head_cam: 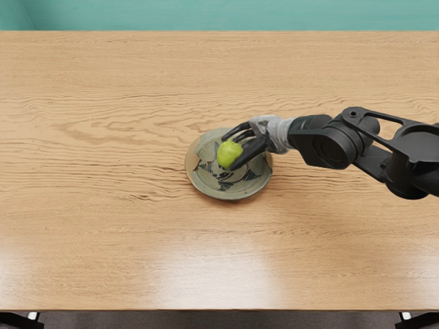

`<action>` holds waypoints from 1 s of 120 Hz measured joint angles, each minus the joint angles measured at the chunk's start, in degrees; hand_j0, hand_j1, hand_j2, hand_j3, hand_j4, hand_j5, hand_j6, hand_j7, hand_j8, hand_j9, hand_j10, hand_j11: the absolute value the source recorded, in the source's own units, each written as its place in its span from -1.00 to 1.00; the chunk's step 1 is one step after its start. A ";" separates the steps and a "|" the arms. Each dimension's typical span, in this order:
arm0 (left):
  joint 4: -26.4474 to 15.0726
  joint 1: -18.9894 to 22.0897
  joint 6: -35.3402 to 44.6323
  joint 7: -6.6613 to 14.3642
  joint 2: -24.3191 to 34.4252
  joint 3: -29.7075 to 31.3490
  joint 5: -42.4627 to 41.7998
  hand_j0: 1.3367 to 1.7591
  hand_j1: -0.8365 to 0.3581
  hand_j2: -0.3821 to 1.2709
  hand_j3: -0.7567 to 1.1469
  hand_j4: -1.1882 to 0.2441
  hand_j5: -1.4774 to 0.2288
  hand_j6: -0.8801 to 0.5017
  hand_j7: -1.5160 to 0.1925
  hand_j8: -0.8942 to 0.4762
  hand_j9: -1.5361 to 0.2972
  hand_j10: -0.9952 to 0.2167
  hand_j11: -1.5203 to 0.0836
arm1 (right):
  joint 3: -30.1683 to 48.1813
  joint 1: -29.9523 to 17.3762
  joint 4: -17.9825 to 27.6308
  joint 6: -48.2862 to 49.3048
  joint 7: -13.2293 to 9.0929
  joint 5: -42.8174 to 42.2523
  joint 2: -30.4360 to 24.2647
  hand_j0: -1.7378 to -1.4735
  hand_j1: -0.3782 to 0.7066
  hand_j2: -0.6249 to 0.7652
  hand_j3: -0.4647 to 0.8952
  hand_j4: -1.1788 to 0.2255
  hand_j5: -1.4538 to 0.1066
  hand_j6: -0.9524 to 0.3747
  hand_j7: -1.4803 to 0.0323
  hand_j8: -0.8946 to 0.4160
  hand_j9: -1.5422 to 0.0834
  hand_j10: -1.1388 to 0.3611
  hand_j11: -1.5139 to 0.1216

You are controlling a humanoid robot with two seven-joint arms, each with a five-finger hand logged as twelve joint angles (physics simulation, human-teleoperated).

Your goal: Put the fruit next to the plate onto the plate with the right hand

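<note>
Fruit (228,154), green and round, sits clasped in the curled fingers (238,129) of the right hand (255,139), above the middle of the patterned plate (233,191). We cannot tell whether it touches the dish. We judge the grasp guards against rolling; letting go is the step left.

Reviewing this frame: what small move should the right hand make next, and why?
Probably the right hand should ease down a little, then open. It is closed around the green fruit, which is over the middle of the plate. Whether the fruit touches the plate cannot be told, so a short descent before release seems safest.
</note>
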 joint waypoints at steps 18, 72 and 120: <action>0.00 0.00 0.00 0.00 0.00 0.00 0.00 0.52 0.50 -0.48 -0.21 0.32 0.37 -0.07 0.41 -0.04 0.34 0.25 0.51 | 0.23 0.14 0.17 -0.34 -0.01 0.22 -0.07 -0.40 -0.30 -0.04 -0.32 0.25 0.30 0.05 0.39 -0.06 0.36 0.09 0.32; -0.01 0.00 0.00 0.00 0.00 0.00 0.00 0.52 0.50 -0.48 -0.21 0.32 0.37 -0.07 0.41 -0.04 0.34 0.25 0.51 | 15.67 -5.29 4.57 20.32 -0.01 12.35 -16.46 -0.40 -0.75 -0.11 -0.32 0.55 0.71 0.31 0.80 0.23 0.75 0.39 0.70; -0.01 0.00 0.00 0.00 0.00 -0.01 0.00 0.52 0.50 -0.48 -0.21 0.32 0.37 -0.07 0.41 -0.04 0.34 0.25 0.51 | 20.06 -16.11 3.42 41.39 -0.01 34.64 -34.53 -0.40 -0.84 -0.11 -0.32 0.61 0.78 0.37 0.88 0.30 0.82 0.46 0.78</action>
